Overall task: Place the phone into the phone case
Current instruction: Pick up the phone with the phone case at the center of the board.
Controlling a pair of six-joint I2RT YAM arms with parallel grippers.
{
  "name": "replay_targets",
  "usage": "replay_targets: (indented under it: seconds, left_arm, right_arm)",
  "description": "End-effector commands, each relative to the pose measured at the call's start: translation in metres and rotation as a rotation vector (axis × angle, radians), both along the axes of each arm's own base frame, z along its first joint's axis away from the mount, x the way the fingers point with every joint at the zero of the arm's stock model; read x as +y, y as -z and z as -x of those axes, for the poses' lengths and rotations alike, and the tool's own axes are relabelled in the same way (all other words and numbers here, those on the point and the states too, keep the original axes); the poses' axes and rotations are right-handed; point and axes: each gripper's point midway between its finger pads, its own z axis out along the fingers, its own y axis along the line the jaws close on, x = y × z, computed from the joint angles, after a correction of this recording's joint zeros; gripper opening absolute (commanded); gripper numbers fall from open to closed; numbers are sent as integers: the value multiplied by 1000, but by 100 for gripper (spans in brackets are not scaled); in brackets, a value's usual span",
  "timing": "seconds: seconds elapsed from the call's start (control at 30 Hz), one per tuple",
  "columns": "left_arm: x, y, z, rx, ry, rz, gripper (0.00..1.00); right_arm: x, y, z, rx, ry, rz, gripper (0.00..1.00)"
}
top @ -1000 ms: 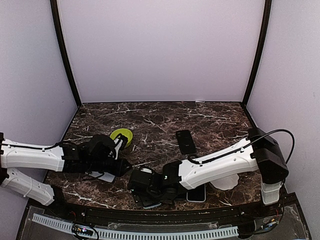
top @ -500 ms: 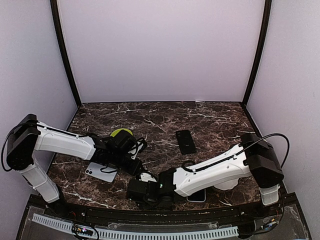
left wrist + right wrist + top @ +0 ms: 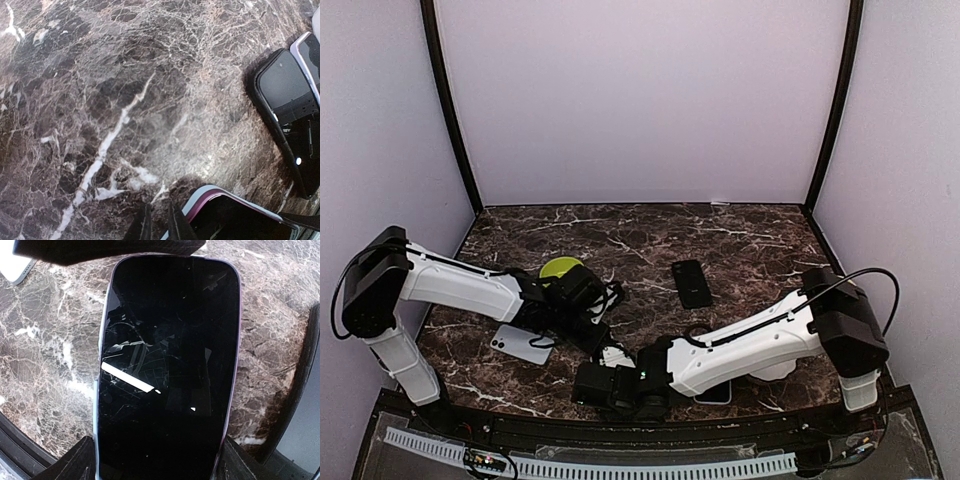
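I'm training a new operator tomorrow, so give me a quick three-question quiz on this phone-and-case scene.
1. True or false: the phone between the right gripper's jaws lies screen up.
2. What colour is the bowl on the table? A red, B yellow-green, C blue.
3. Fill in: the left gripper's jaws stand nearly ___, with nothing between them.
Key: 1 true; 2 B; 3 shut.
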Motion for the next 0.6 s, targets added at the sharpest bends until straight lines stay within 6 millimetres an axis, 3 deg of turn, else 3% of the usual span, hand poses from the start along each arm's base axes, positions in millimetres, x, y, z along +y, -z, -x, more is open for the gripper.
replay_targets:
  seconds: [0.0,0.17,0.37,0.43,0.57]
  left_arm:
    - [-2,22,66,175,147,-56,10]
    - [19,35,79,227,98,-92,9]
    - [17,34,101,334,113,-30,8]
    - [19,33,99,330,103,-33,8]
    - [27,26,77,251,56,-73,8]
  right_arm:
    - [-8,20,-9,-2,11,36,79]
    - [-14,19,-18,-14,42,32,83]
    - [-11,19,-25,-23,51,31,92]
    - [-11,19,-26,-24,52,36,93]
    - [-13,20,-25,-15,54,42,91]
